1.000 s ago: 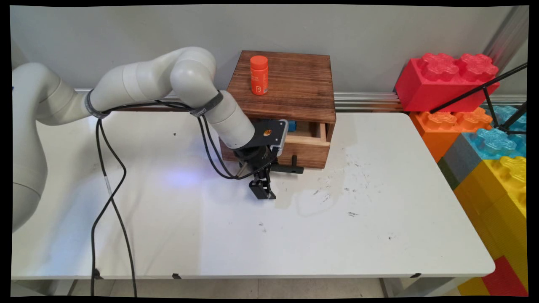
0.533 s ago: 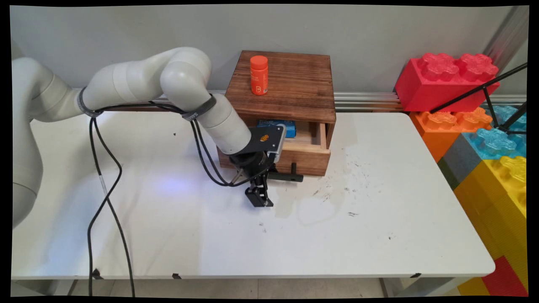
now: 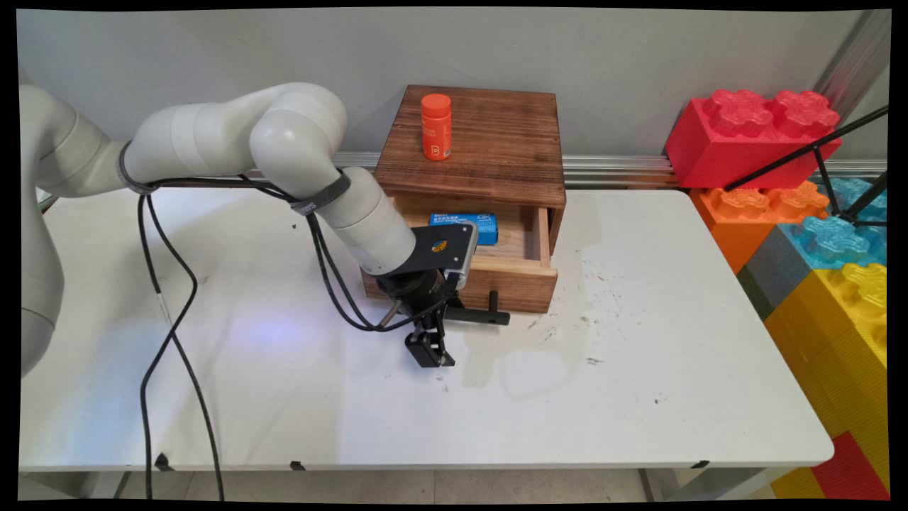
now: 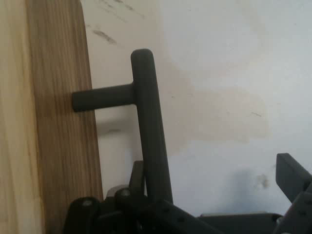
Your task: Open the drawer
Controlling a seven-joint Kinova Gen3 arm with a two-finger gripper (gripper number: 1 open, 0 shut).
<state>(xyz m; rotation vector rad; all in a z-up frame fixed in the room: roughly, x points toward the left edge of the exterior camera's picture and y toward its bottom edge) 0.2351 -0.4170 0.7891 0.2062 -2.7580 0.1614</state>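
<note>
One wooden drawer box (image 3: 489, 152), one orange bottle (image 3: 435, 127), one blue packet (image 3: 464, 227), one black handle (image 4: 148, 131), one white table (image 3: 638, 397) are showing.

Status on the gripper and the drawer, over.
Gripper at the drawer's black handle, jaw state unclear. Wooden drawer pulled out, blue box inside. Orange bottle upright on cabinet top.

white arm (image 3: 213, 135) bent low (elbow raised), tool (image 3: 430, 349) downward

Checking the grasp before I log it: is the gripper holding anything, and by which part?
Nothing is clamped: the gripper is open, one finger against the drawer handle, the other standing apart.
</note>
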